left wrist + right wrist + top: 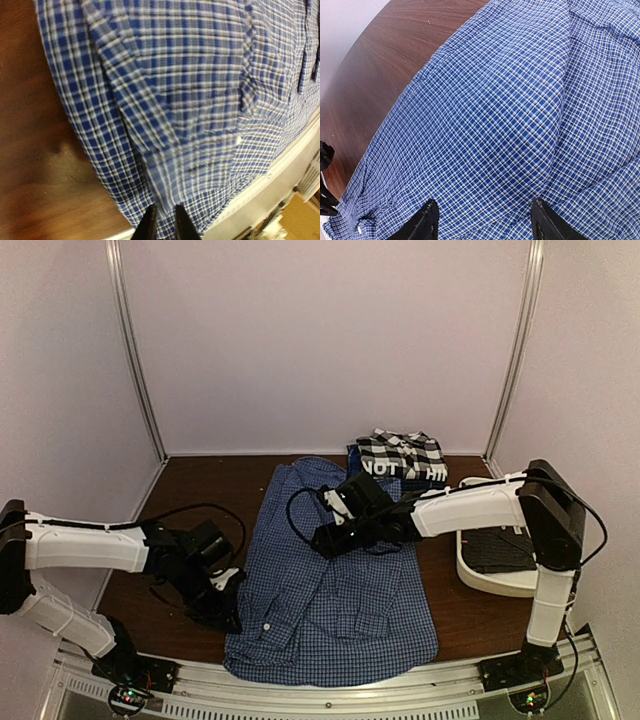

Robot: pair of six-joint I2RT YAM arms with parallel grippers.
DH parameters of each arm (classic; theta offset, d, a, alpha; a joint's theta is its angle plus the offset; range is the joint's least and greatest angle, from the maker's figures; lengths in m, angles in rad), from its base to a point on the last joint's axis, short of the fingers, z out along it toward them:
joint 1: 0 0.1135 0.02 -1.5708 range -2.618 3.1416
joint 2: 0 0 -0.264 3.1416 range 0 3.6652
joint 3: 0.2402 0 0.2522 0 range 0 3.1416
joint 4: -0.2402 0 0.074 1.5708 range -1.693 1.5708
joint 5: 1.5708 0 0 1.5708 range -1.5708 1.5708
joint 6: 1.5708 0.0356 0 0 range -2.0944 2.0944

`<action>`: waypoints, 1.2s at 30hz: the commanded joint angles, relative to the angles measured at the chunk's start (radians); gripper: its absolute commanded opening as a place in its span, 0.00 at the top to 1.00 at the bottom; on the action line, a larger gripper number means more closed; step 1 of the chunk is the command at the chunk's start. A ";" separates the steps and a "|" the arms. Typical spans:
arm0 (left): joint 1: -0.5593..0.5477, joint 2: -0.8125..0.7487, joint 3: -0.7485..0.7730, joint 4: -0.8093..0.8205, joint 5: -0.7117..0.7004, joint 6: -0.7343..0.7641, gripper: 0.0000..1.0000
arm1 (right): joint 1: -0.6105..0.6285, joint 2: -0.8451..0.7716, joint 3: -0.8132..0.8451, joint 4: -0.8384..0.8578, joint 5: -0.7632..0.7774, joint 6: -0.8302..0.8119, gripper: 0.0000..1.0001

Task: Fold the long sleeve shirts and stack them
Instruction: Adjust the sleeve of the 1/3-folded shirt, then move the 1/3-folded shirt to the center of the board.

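Observation:
A blue-and-white fine-check shirt (pixel 335 585) lies spread down the middle of the brown table (pixel 200 490), its hem at the near edge. My left gripper (pixel 228 608) is low at the shirt's left border. Its jaws (pixel 165 222) stand close together, and a raised ridge of the checked cloth (pixel 165 165) runs into the narrow gap between them. My right gripper (pixel 322 538) hangs over the shirt's upper middle, its black fingertips (pixel 427 222) wide apart with the cloth (pixel 490 130) bulging below them and nothing held. A black-and-white large-check shirt (pixel 402 450) lettered "NOT" lies on a dark blue one at the back.
A white tub (pixel 497 580) with something dark inside stands at the right, by the right arm's post. A pale metal rail (pixel 330 692) runs along the near edge, just below the shirt's hem. Walls close in the back and both sides.

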 commanded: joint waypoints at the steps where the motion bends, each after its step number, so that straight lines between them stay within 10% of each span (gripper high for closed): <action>1: -0.006 -0.040 0.107 -0.086 -0.144 -0.019 0.75 | -0.014 0.011 0.017 0.026 -0.014 0.017 0.37; 11: 0.144 0.090 0.306 -0.020 -0.361 0.032 0.59 | -0.048 -0.028 -0.003 0.021 -0.014 0.014 0.36; 27: 0.364 0.610 0.633 0.188 -0.216 0.190 0.68 | -0.071 -0.114 -0.085 0.020 0.001 0.027 0.37; 36: 0.367 0.667 0.582 0.177 -0.191 0.166 0.92 | -0.091 -0.130 -0.096 0.016 0.014 0.028 0.36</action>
